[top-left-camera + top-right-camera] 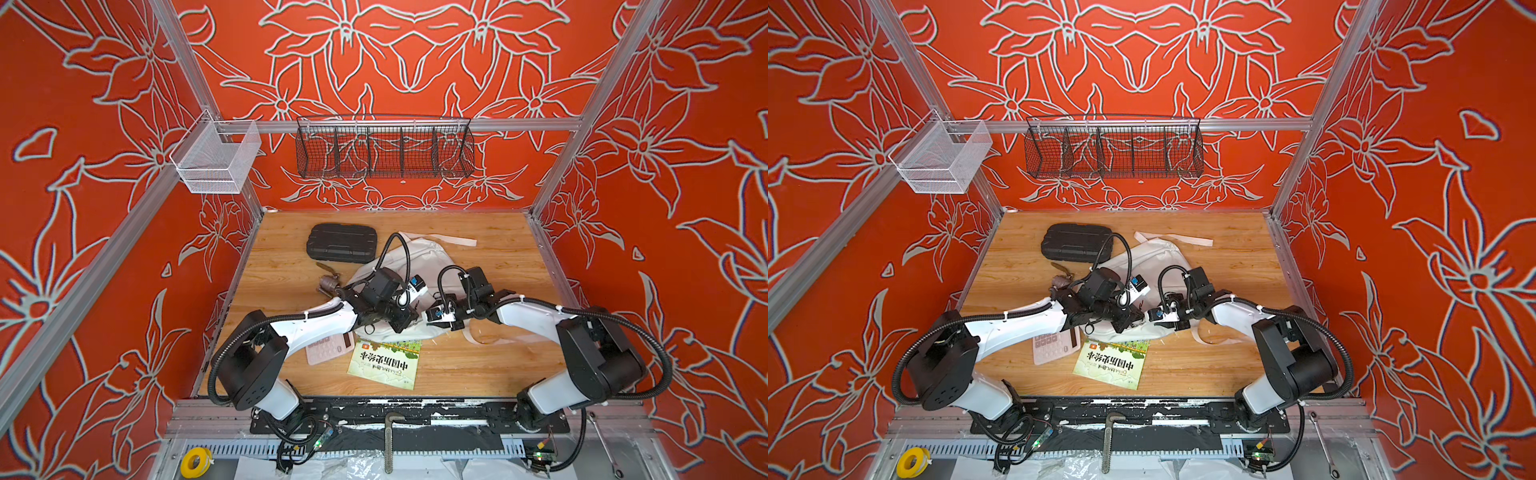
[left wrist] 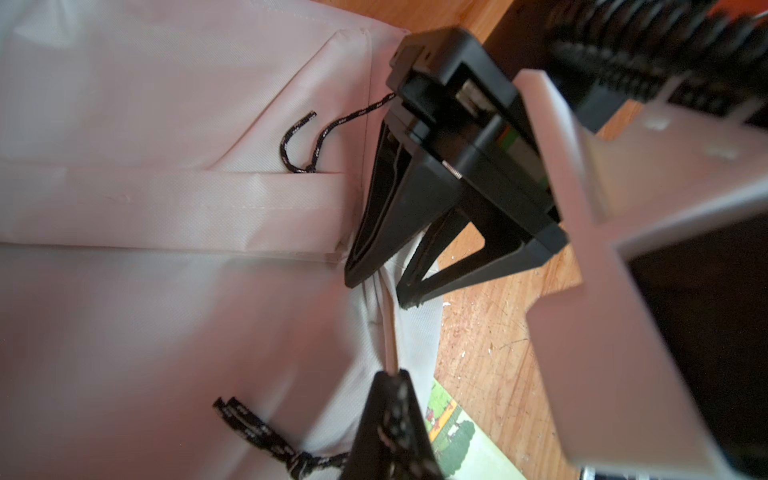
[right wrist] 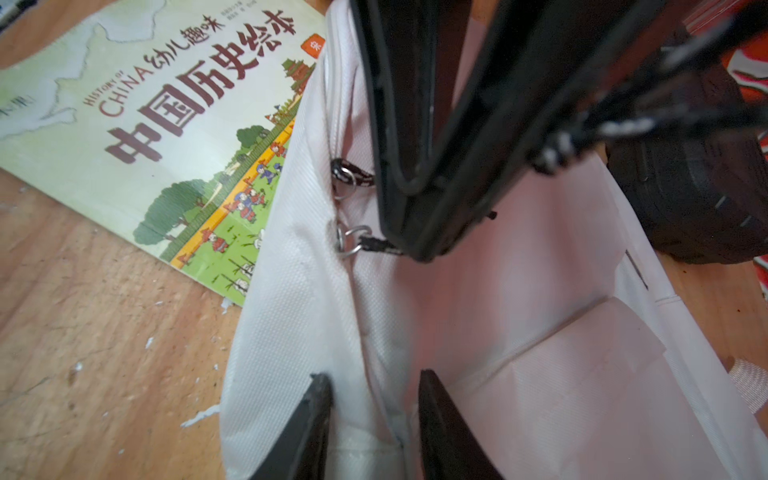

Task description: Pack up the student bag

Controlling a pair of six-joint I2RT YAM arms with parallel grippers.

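1. The student bag (image 1: 419, 253) lies mid-tabletop (image 1: 490, 365), its near edge over a green book (image 1: 384, 365).
2. The left tool (image 3: 415, 249) is clenched on a black zipper pull (image 3: 376, 245).
3. The right tool (image 3: 372, 376) straddles the bag's rim; whether it pinches, I cannot tell.

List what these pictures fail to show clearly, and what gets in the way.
- student bag: its middle, top views, under left arm and right arm.
- calculator: top views, half under the left arm; keys too small.
- Brownish metal object: top views, too small to identify.
- left gripper: left wrist view, blurred, cut by the frame edge.
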